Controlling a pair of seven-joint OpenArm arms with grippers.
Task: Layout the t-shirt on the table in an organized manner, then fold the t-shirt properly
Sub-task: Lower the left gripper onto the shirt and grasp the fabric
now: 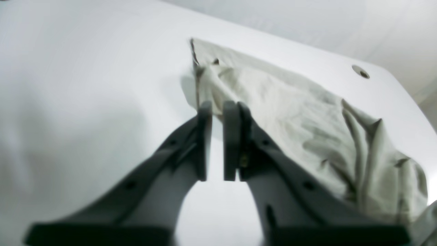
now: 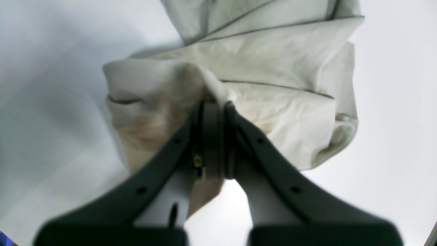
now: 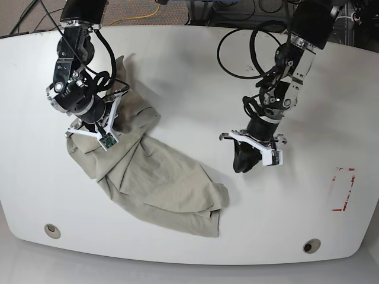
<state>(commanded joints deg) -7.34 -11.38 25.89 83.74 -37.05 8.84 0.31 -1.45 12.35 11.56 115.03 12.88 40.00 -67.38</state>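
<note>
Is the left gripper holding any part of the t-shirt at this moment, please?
No, the left gripper has a small gap between its fingers with only white table showing through, and the t-shirt lies beside it.

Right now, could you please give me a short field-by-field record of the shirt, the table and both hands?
t-shirt: beige, wrinkled, bunched in a diagonal heap, not spread flat
table: white, glossy, grommet hole near one corner
red tape rectangle: on the table, apart from the shirt
right hand: shut on a fold of the t-shirt
left hand: slightly parted, holding nothing, at the shirt's edge in the wrist view
fold progress: layout not yet done
</note>
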